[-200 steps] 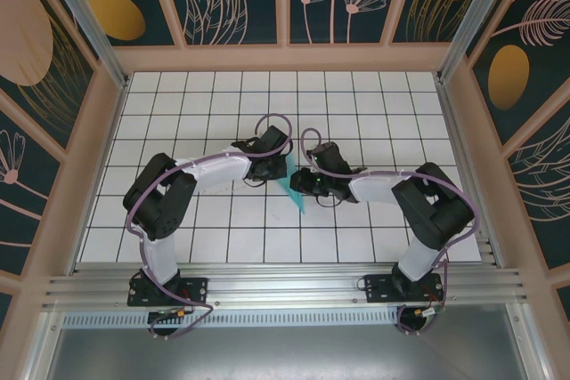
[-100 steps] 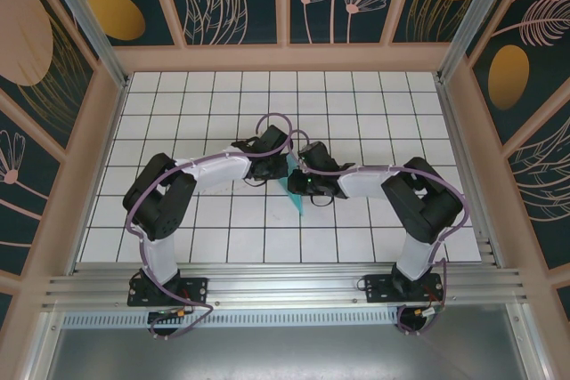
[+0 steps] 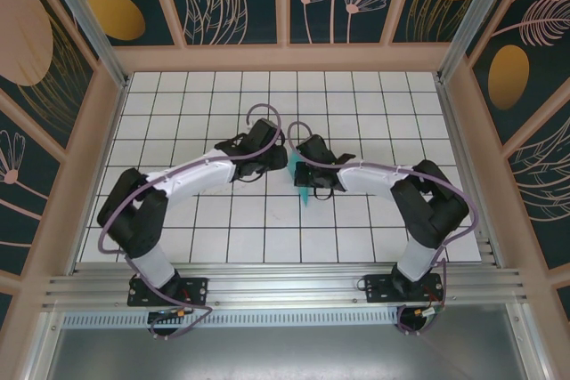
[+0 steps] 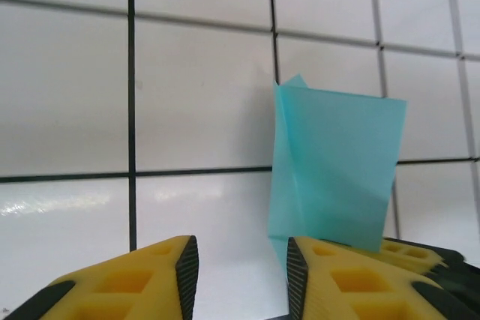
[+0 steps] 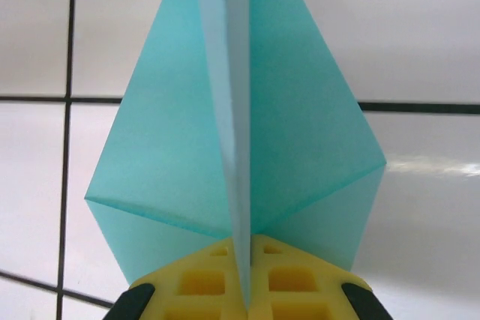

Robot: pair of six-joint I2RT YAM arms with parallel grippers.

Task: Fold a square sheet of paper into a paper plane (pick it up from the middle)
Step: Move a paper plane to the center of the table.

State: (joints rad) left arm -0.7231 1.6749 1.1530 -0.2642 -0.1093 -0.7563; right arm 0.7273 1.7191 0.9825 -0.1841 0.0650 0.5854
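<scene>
Both arms are reached from the near bases toward the middle, with the elbow of the left arm bent out to the left and that of the right arm to the right. The wrists are brought close together. The left pincer is held parted, with a gap seen between its yellow fingers. The right pincer is clamped on the centre ridge of the paper plane.

**Three Cameras, One Patch of Tile**

The top external camera hangs high above and behind the arm bases, looking down over the whole table from afar. The left wrist camera looks out low past the left gripper, tiles close below. The right wrist camera sits even tighter, right over the right gripper. And all three share the paper plane at mid-table!
</scene>
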